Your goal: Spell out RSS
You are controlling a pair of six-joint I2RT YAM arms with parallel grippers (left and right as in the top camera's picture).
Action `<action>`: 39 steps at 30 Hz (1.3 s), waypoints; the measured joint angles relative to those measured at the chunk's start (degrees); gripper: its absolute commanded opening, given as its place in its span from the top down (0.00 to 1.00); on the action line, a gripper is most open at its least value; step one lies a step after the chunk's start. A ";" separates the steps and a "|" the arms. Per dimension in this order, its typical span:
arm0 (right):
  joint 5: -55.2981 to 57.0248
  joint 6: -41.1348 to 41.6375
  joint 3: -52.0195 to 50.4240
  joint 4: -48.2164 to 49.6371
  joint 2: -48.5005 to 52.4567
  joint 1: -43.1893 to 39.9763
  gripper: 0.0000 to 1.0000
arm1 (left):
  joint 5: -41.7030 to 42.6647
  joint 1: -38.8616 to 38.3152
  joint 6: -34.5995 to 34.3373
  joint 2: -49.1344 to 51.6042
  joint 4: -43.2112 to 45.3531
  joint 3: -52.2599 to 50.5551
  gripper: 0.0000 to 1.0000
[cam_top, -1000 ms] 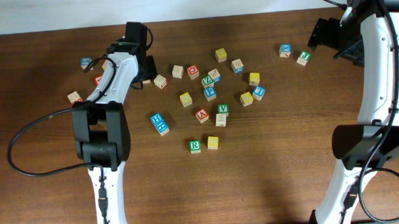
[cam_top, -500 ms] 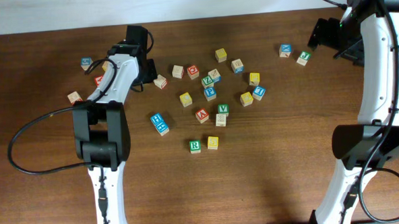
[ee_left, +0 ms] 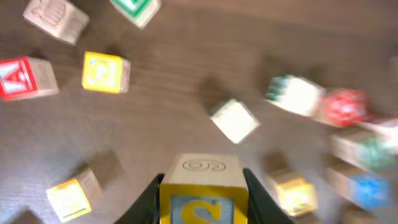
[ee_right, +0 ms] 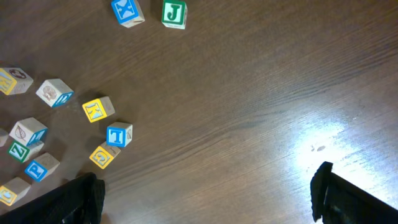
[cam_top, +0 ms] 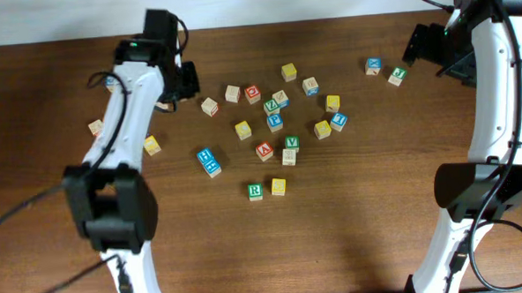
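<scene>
My left gripper point(cam_top: 186, 82) is at the back left of the table, shut on a wooden block with a yellow letter S on a blue face point(ee_left: 202, 190); its fingers point(ee_left: 148, 199) press both sides of it above the table. The held block does not show in the overhead view. A green R block point(cam_top: 256, 191) sits next to a yellow block point(cam_top: 279, 186) at the front of the scatter. My right gripper point(cam_top: 433, 49) is open and empty at the back right, and also shows in its wrist view point(ee_right: 208, 202).
Several letter blocks lie scattered mid-table around a red A block point(cam_top: 264, 151). Two blue blocks point(cam_top: 209, 161) lie at centre left and a yellow block point(cam_top: 151, 145) near the left arm. A blue X point(ee_right: 127, 11) and a green J point(ee_right: 174, 12) lie at the back right.
The left arm has swung left and up, its wrist turning over the back-left blocks. A yellow block under the arm is now uncovered. The right arm has not moved.
</scene>
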 measured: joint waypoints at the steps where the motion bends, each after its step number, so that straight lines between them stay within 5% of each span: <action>1: 0.00 0.04 0.00 0.04 0.00 0.00 0.02 | 2.25 -0.15 -0.85 -2.05 -3.32 0.37 0.77; 7: 0.00 0.07 0.00 -0.04 0.00 0.00 0.02 | 10.43 -11.08 -6.49 -3.98 -13.60 -3.43 0.76; 17: 0.00 0.04 0.00 -0.02 0.00 0.00 0.01 | 6.27 -38.64 -20.37 -3.69 10.73 -25.20 0.75; 27: 0.00 0.02 0.00 -0.04 0.00 0.00 0.02 | -8.83 -40.76 -27.67 -3.67 19.02 -31.61 0.70; 36: 0.00 0.02 0.00 -0.04 0.00 0.00 0.02 | -10.19 -41.24 -27.89 -3.65 18.99 -31.61 0.76; 39: 0.00 0.04 0.00 -0.02 0.00 0.00 0.02 | -9.16 -41.24 -27.89 -3.67 18.99 -31.61 0.66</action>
